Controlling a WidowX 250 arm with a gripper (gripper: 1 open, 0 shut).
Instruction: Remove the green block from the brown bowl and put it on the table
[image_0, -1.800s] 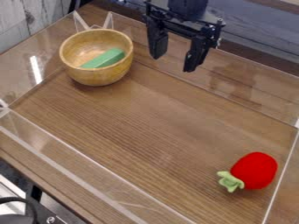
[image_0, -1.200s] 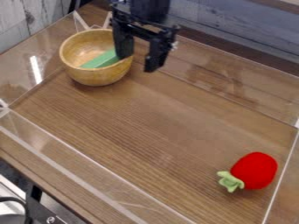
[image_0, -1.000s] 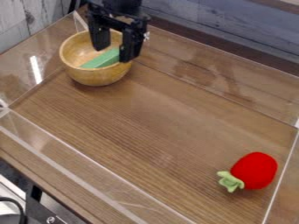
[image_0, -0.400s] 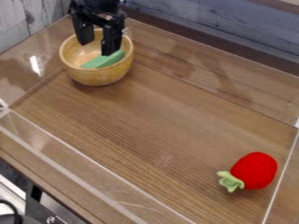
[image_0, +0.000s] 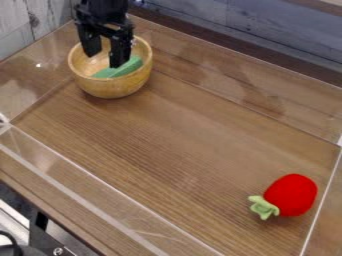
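Where grain runs, thick-walled round bowl (image_0: 111, 84)

Single high view, angled down across the table (image_0: 187, 140), moderately near

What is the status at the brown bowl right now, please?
Gripper open, pointing down over the brown bowl. Green block lies in the bowl, not gripped. Nothing in the way; strawberry toy far off.
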